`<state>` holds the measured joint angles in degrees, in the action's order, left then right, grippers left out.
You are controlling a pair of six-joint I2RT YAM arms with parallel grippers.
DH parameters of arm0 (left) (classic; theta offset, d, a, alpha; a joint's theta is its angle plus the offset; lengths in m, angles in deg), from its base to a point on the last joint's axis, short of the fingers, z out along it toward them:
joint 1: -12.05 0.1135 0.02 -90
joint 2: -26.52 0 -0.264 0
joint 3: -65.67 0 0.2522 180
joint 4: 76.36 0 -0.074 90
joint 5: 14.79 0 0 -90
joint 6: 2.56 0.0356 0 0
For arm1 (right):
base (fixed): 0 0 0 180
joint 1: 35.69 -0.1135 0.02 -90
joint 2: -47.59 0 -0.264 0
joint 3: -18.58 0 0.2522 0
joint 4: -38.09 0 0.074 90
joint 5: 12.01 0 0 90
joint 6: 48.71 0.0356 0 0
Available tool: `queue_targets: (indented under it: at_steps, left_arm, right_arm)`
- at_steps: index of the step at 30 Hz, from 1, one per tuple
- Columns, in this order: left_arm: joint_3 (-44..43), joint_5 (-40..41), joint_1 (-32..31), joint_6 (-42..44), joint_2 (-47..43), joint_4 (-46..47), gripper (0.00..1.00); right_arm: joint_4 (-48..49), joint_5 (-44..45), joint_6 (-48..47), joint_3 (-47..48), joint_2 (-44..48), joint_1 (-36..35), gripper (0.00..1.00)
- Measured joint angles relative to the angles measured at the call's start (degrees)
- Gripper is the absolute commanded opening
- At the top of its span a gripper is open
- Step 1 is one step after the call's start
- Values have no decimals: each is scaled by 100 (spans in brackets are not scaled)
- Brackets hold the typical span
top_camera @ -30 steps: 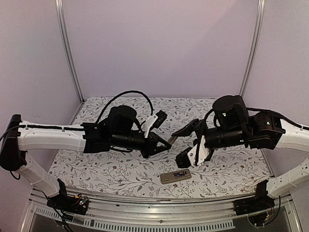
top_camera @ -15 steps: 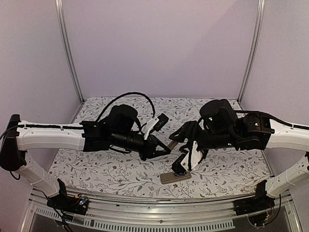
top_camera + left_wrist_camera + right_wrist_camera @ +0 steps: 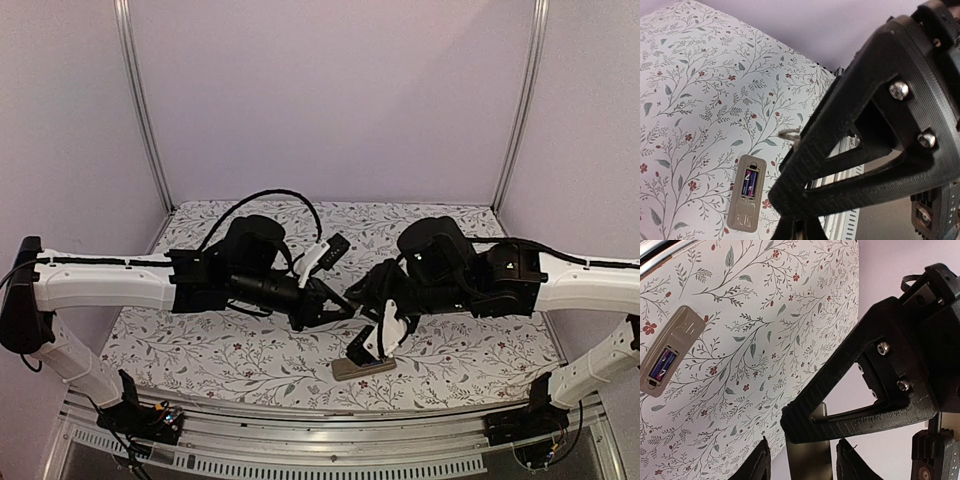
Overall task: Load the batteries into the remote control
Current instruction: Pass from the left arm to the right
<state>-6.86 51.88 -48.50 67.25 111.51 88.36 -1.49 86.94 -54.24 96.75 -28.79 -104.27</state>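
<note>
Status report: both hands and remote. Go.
Left hand shut on cover strip. Right hand open around it. Remote back-up on table, uncovered. Nothing blocking.

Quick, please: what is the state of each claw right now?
Left claw: closed, holding the tan-grey cover strip.
Right claw: open around that strip, not yet gripping it.

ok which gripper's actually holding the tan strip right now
The left gripper: its jaws are shut on the tan-grey strip, while the right gripper has its fingers apart either side of it, gaps showing.
</note>
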Motion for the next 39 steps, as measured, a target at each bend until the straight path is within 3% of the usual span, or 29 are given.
queue_targets:
  at_steps: [14,20,24,27,33,39]
  left_arm:
    - [0,-13,0,0,0,-13,1]
    - [-2,-24,9,22,0,-7,20]
    - [-2,-66,28,46,0,-13,61]
    - [-2,-74,46,107,-13,-39,76]
    - [72,269,94,400,-621,-271,85]
    - [533,756,160,686,-1617,-153,78]
  right_arm:
    - [114,52,37,0,-37,-4,21]
    - [98,81,319,0,-44,-4,18]
    - [90,105,520,0,-44,-4,17]
    - [63,111,721,0,-44,-4,17]
    - [7,74,1681,-42,-42,-4,18]
    - [-28,-494,3397,-219,44,81,19]
